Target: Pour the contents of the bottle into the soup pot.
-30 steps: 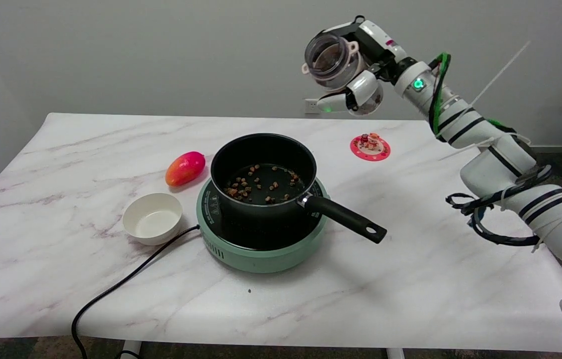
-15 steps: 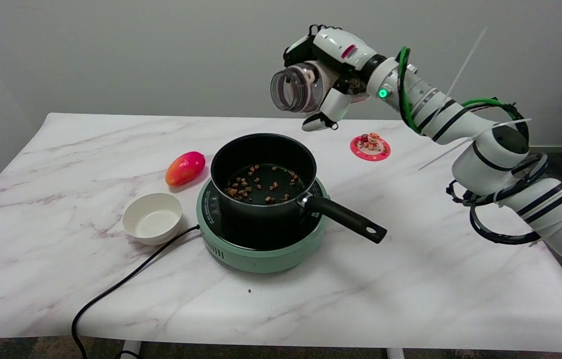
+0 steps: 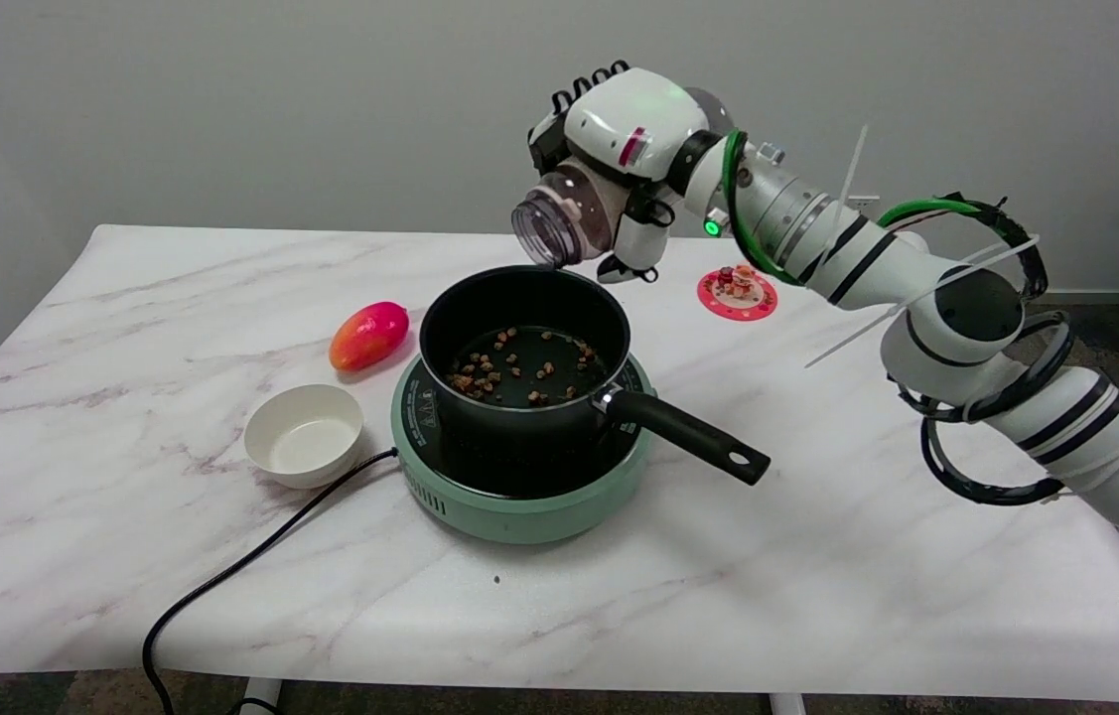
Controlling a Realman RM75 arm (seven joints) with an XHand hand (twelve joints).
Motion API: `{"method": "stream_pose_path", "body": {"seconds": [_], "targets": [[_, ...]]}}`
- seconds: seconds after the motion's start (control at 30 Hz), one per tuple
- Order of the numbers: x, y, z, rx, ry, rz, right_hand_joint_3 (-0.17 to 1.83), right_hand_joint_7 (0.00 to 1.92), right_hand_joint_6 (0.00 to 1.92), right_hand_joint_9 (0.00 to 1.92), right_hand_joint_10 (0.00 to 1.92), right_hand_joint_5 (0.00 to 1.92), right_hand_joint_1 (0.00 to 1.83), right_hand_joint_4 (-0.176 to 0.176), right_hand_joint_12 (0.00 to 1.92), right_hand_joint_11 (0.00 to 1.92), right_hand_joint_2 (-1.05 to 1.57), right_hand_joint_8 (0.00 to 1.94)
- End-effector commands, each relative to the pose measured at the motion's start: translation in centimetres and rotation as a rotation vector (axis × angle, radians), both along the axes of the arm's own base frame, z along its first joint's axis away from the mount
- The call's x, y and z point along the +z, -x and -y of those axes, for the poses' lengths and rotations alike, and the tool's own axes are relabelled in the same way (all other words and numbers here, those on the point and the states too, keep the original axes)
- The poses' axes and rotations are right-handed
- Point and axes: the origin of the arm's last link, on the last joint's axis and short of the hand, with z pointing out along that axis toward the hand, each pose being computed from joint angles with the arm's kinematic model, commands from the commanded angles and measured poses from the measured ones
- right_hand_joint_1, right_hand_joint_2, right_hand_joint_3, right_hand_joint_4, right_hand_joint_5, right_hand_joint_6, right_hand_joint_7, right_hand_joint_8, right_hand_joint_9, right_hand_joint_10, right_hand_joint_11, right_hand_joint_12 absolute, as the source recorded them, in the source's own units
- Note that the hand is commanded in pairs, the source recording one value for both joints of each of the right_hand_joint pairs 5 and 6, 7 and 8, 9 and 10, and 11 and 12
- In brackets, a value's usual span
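Robot hand: the right robot hand point(image 3: 624, 134) wraps its fingers around the clear bottle point(image 3: 564, 214).
Bottle: tilted, mouth down toward 8 o'clock, above the soup pot's far rim.
Soup pot point(image 3: 524, 353): mid-bench, brown bits inside.

1. Bottle point(image 3: 564, 214): clear, glossy plastic is showing, with light glinting on its threaded neck.
2. Right hand point(image 3: 619, 149): smooth white plastic shells are shining, set against matt black fingers.
3. Soup pot point(image 3: 519, 343): a matt black coating is covering it; its handle point(image 3: 688, 434) is looking like dull black plastic.
4. Hob point(image 3: 519, 501): smooth, satin pale-green casing is catching little light.
5. Table point(image 3: 817, 556): a marble-patterned, smooth, faintly sheened surface is showing.
6. Bowl point(image 3: 304, 434): smooth white surface is looking matt.
7. Toy fruit point(image 3: 368, 336): glossy red-orange skin is gleaming.
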Motion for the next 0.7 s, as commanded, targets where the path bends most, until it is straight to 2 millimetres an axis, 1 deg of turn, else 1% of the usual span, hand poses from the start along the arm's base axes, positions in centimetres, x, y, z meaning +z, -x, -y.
{"method": "stream_pose_path", "body": {"seconds": [0.03,0.1,0.33,0.57,0.7], "targets": [[-3.0,2.4,-1.3,0.138,0.016,-0.396,0.75,1.79,1.88,1.28,1.28,1.88,1.5,0.0,1.1,1.1,0.65,1.79],[-2.9,2.6,-1.2,0.154,0.025,-0.443,0.75,1.78,1.88,1.28,1.28,1.88,1.5,0.0,1.1,1.1,0.64,1.78],[-2.3,2.1,-0.7,0.178,0.04,-0.513,0.79,1.72,1.8,1.24,1.24,1.8,1.49,0.0,1.05,1.05,0.5,1.72],[-2.1,1.6,0.6,0.202,0.047,-0.59,0.84,1.71,1.83,1.23,1.23,1.83,1.49,0.0,1.05,1.05,0.45,1.71],[-2.0,1.4,0.8,0.209,0.048,-0.615,0.84,1.71,1.82,1.23,1.23,1.82,1.49,0.0,1.05,1.05,0.45,1.71]]}}
